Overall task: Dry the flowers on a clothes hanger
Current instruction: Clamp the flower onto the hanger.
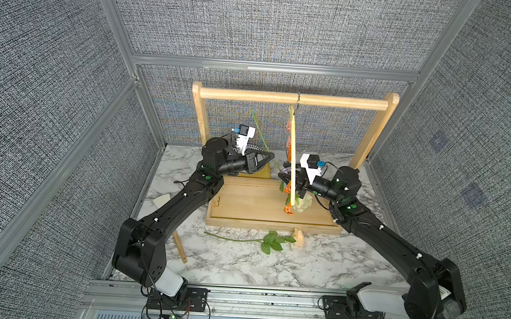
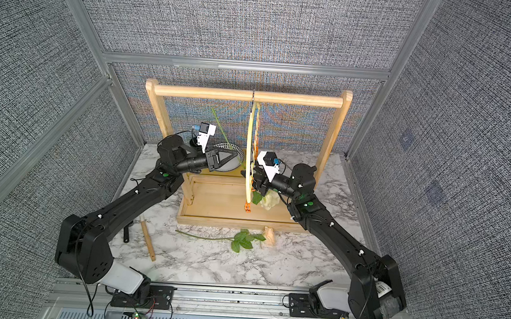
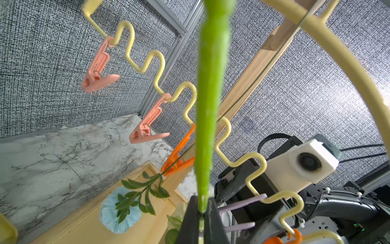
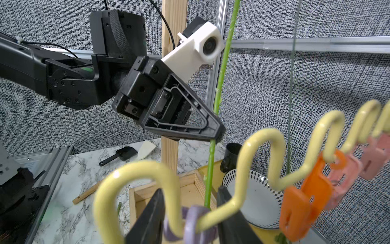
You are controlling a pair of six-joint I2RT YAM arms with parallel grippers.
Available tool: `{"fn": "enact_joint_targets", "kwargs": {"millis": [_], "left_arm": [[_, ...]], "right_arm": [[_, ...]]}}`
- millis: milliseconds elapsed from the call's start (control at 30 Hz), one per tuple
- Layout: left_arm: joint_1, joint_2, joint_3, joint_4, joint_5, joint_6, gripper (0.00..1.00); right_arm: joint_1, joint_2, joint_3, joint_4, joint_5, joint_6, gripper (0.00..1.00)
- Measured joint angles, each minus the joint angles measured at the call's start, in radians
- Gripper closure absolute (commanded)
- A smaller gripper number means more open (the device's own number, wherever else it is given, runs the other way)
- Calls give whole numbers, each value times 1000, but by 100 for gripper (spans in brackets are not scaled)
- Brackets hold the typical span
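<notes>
Cream rose head [image 1: 302, 203] over wooden tray [image 1: 245, 209]; left fingers [image 3: 187, 221] clamp stem [image 3: 211, 84].

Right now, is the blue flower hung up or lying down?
Hung up: the blue flower dangles head-down, its stem pinched in the orange clip on the hanger.

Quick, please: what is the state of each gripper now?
Left gripper: closed on the green stem.
Right gripper: part open around the lilac clip of the clothes hanger.
</notes>
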Motion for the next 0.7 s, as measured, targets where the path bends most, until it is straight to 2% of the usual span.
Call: {"fn": "enact_joint_targets", "kwargs": {"millis": [233,700], "left_arm": [[0,-3,-8,1,-14,-2,98],[-2,-19,-17,3,-15,-3,98]], "right_arm": [[-3,-16,-12,-2,7,0,57],[-12,-16,0,-12,3,-11,87]]}}
